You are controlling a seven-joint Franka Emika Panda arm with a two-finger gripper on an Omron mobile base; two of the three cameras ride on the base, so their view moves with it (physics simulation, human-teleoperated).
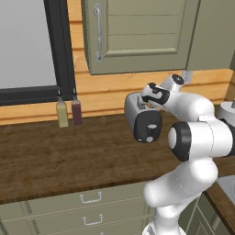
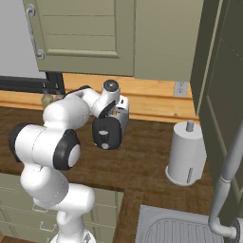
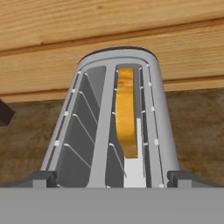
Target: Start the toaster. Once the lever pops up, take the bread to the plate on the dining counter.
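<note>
The gripper [image 3: 112,177] is held directly above the toaster [image 3: 114,127], jaws spread wide, so the bread [image 3: 125,114], seated upright in the toaster's right slot, can be straddled.

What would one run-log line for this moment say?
stage: above toaster | fingers: open, holding nothing | bread: in one slot | toaster: on wooden counter
</note>
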